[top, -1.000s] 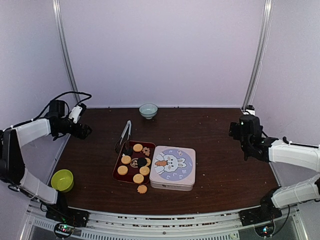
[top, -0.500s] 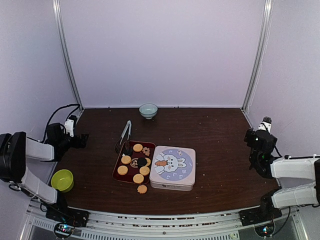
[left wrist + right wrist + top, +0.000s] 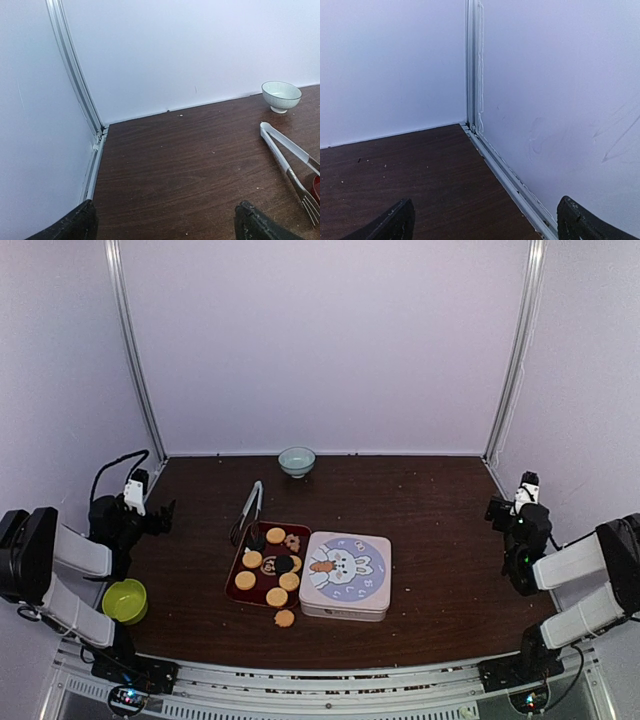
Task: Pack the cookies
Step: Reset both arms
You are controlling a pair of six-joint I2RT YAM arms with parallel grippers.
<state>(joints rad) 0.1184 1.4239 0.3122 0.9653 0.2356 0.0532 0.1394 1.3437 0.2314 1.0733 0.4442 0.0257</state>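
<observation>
Several cookies (image 3: pixel 252 559), mostly round and golden-orange with a dark one among them, lie in a dark red tray (image 3: pixel 240 593) at the table's middle. One cookie (image 3: pixel 285 618) lies loose on the table in front of the tray. A tin with a rabbit lid (image 3: pixel 346 574) sits to the tray's right. My left gripper (image 3: pixel 160 517) is open and empty at the far left edge. My right gripper (image 3: pixel 497 511) is open and empty at the far right edge. Both are far from the cookies. Neither wrist view shows any cookie.
Metal tongs (image 3: pixel 250 507) lie behind the tray, also in the left wrist view (image 3: pixel 287 162). A pale bowl (image 3: pixel 296 460) stands at the back wall, also in the left wrist view (image 3: pixel 281 95). A yellow-green bowl (image 3: pixel 124 600) sits front left. Wall rails (image 3: pixel 507 175) border the table.
Both arms have moved only a little at the table's side edges. The cookies, tray, tin and tongs have not moved.
</observation>
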